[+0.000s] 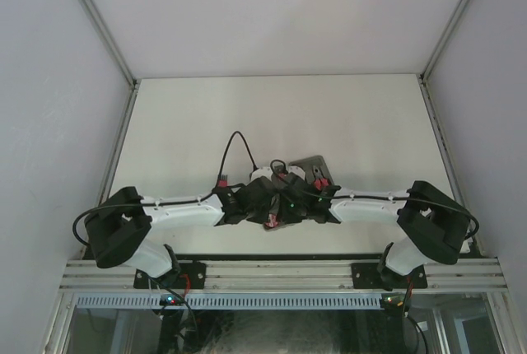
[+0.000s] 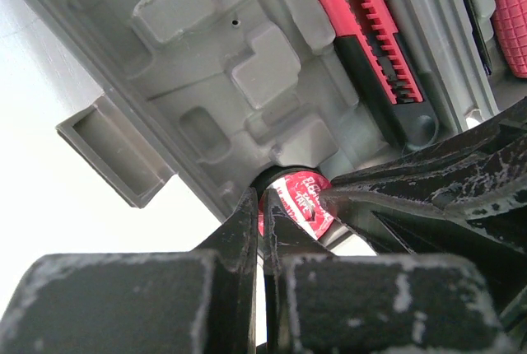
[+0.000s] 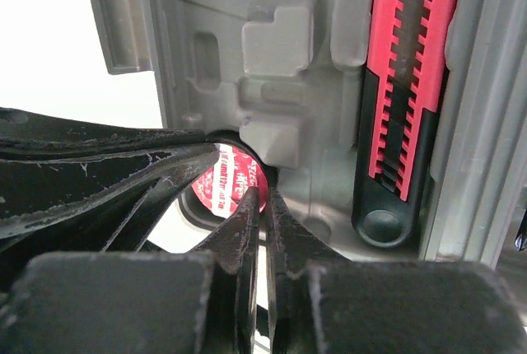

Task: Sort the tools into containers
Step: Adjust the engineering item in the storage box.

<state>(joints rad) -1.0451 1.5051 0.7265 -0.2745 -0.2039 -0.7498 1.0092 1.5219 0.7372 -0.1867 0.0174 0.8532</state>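
**2 grippers meet at the red disc**

The left gripper [image 2: 261, 206] and right gripper [image 3: 262, 197], each with jaws closed to a slit, have their tips at the round red disc [image 2: 303, 204]. It sits in a round recess of the grey tool case [image 2: 206, 66], lower centre of both wrist views. 1 red-and-black comb-like piece [image 2: 375, 37] lies slotted at upper right.

Top view: case [image 1: 307, 165] seen from high above and behind, far off, small. Both wrist views: held close against case, faced into its inside; red disc [image 2: 301, 199] shared by both.
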